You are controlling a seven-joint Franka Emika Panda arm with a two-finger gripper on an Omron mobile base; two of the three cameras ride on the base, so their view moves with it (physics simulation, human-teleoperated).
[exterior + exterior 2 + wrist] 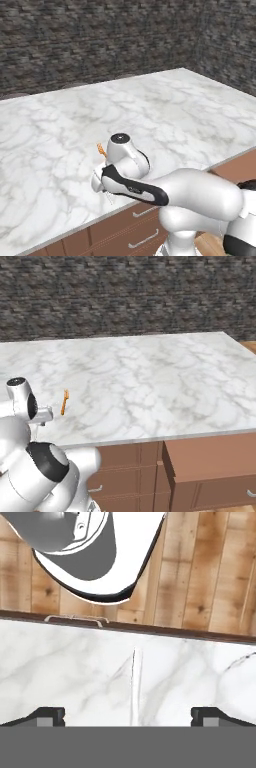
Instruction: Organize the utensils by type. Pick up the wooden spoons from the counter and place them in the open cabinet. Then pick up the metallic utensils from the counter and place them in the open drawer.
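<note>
While the fingers [128, 717] stand spread as wide as they go and pinch nothing, a slim pale silvery spoon [134, 684] lies on the white marble table [60, 672] right between their two dark tips. In the hand view its long axis runs straight away from the fingers toward the table's front edge, so the tips sit on either side of the handle, across its thin width. That squares well with a straight descent and a close, in my judgement. In the left base view the spoon [109, 198] peeks out just below the hand, close to the near edge. Beyond it, a little farther in on the table, lies the orange-brown fork [64, 401], apart from the spoon.
</note>
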